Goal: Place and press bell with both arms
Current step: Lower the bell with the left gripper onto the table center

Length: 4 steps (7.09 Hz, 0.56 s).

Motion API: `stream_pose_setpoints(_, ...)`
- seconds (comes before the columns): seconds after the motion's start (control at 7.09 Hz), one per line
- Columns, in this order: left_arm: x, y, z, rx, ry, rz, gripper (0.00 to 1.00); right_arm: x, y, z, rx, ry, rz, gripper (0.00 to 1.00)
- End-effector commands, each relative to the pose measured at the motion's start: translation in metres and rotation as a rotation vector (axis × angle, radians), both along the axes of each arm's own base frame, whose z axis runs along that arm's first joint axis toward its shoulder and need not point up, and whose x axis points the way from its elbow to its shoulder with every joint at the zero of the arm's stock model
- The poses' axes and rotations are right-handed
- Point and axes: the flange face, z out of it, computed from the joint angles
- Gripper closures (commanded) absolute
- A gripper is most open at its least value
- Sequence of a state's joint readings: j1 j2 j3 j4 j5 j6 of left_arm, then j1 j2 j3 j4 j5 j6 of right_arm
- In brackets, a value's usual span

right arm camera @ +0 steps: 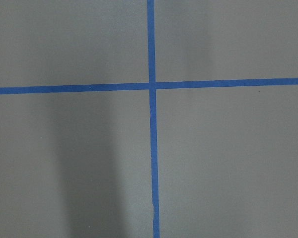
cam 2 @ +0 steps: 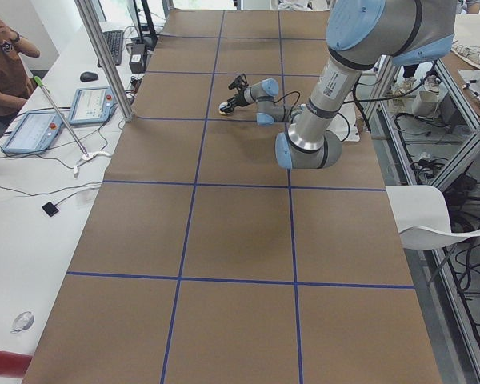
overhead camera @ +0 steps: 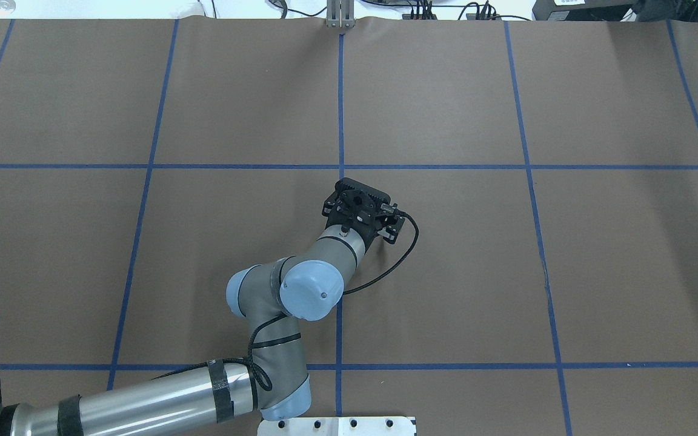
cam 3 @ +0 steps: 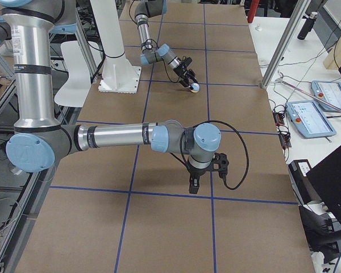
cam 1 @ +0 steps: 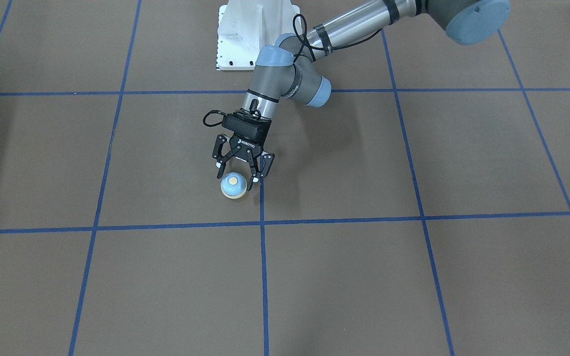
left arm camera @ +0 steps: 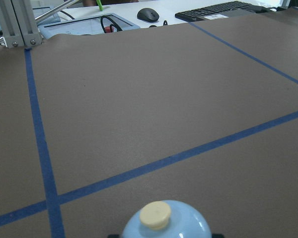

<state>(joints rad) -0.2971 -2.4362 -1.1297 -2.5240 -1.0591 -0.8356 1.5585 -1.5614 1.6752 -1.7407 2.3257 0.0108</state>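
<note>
The light-blue bell [cam 1: 234,186] with its cream button stands on the brown table just beside a blue tape line. My left gripper [cam 1: 235,181] reaches down at a tilt, one finger on each side of the dome, opening to let go of the bell. The left wrist view shows the bell [left arm camera: 165,223] at its bottom edge, between black fingertips. In the overhead view the left gripper [overhead camera: 358,206] hides the bell. My right gripper [cam 3: 194,183] points down at the table far from the bell [cam 3: 195,87]. It is open. The right wrist view shows only a tape cross [right arm camera: 151,84].
The white pedestal base [cam 1: 253,34] stands behind the left gripper. Blue tape lines divide the brown table into squares. The side bench holds tablets [cam 2: 92,104] and a keyboard [cam 2: 112,44] behind an aluminium post [cam 2: 104,56]. A person [cam 2: 4,60] sits at the far end.
</note>
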Motion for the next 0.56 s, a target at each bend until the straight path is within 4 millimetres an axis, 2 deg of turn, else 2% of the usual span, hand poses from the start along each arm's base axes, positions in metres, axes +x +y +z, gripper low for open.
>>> stream_pose_setpoints(0.0, -0.001, 0.001, -0.018, 0.003, 0.03, 0.001, 0.0, 0.0, -0.005, -0.008, 0.021, -0.002, 0.0, 0.0)
stream_pose_setpoints(0.14, -0.01, 0.005, -0.045, 0.019, 0.069, 0.009, 0.01, 0.0, -0.005, -0.011, 0.026, -0.001, 0.004, 0.0)
stream_pose_setpoints(0.28, -0.026, -0.004, -0.061, 0.032, 0.095, -0.004, 0.0, 0.0, -0.005, -0.012, 0.026, -0.001, 0.009, 0.0)
stream_pose_setpoints(0.42, -0.043, -0.027, -0.066, 0.024, 0.096, 0.015, 0.01, -0.01, -0.007, -0.014, 0.028, -0.005, -0.01, 0.0)
